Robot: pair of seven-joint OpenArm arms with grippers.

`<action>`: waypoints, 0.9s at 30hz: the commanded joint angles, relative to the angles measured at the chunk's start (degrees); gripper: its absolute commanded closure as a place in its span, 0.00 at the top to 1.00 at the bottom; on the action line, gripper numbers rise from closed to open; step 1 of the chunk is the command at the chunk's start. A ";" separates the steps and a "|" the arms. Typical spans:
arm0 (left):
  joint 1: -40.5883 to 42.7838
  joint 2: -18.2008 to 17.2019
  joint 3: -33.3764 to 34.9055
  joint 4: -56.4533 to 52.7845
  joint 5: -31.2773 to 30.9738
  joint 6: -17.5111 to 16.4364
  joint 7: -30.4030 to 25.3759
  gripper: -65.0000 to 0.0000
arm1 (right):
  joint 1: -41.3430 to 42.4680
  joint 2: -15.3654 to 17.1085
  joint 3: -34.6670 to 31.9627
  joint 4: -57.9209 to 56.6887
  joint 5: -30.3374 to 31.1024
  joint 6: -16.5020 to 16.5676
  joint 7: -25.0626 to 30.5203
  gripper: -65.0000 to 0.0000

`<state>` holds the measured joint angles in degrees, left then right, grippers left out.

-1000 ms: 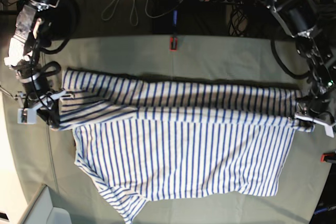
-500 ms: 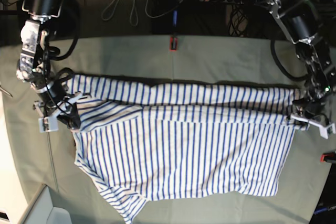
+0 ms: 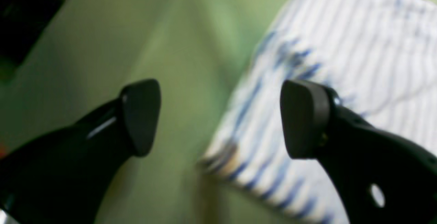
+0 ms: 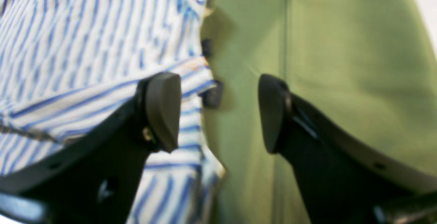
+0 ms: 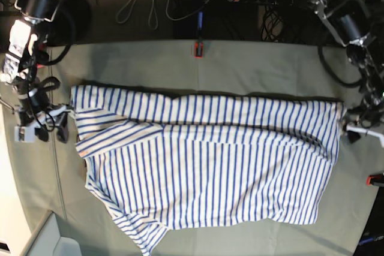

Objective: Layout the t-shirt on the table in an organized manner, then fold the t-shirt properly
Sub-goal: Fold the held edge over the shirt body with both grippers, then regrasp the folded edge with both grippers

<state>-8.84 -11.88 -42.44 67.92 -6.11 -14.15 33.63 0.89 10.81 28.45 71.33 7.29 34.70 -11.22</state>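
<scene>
One desk (image 5: 258, 64) carries one t-shirt (image 5: 210, 160), spread flat across its middle; both wrist views are blurred. The left end effector (image 3: 220, 118) and right end effector (image 4: 218, 113) stand released, fingers apart, at opposite shirt edges, gripping nothing.

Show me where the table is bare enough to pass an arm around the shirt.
A bare strip of the table runs between the t-shirt and the far edge's red clamp. Narrow margins lie at both ends, crowded by the open left gripper and right gripper.
</scene>
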 commanded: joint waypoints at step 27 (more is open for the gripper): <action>0.89 2.25 0.46 -10.21 -0.88 -0.84 -9.14 0.16 | -12.80 -3.29 1.84 4.85 0.75 0.34 1.42 0.57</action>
<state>-7.27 -8.99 -41.95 57.01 -6.63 -14.83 24.77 -12.29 7.16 30.15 75.07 7.07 34.70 -11.35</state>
